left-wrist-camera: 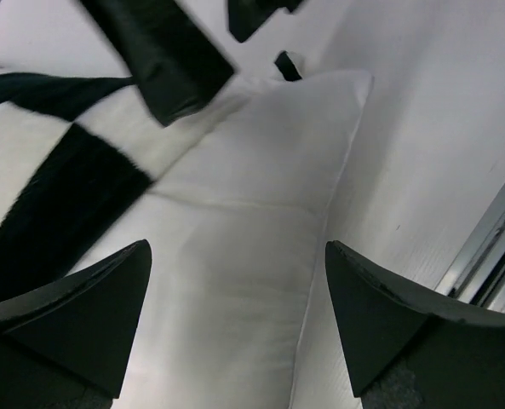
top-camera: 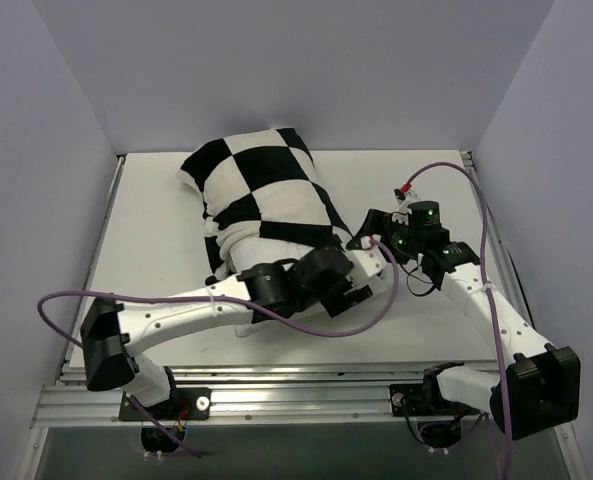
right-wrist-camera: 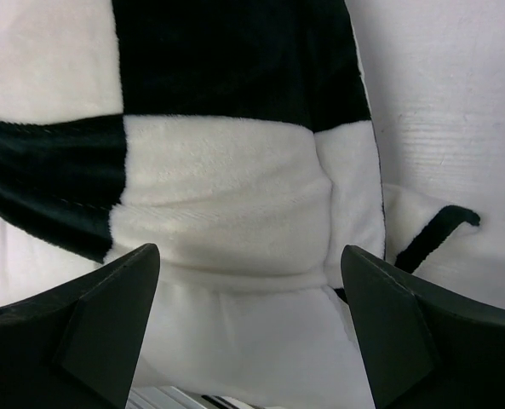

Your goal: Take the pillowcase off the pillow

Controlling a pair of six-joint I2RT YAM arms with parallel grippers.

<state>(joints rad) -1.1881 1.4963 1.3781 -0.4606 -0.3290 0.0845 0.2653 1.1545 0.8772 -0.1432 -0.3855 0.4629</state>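
Table: the pillow lies left of centre, long axis running near to far. The pillowcase covers its far part, and I see the near end bare white. The left gripper hangs over that bare end, fingers spread, nothing between them. The right gripper hangs over the pillowcase's bunched near hem, fingers likewise spread, gripping nothing.

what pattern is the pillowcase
The pillowcase has large black and white checkerboard squares, clearest in the top external view.
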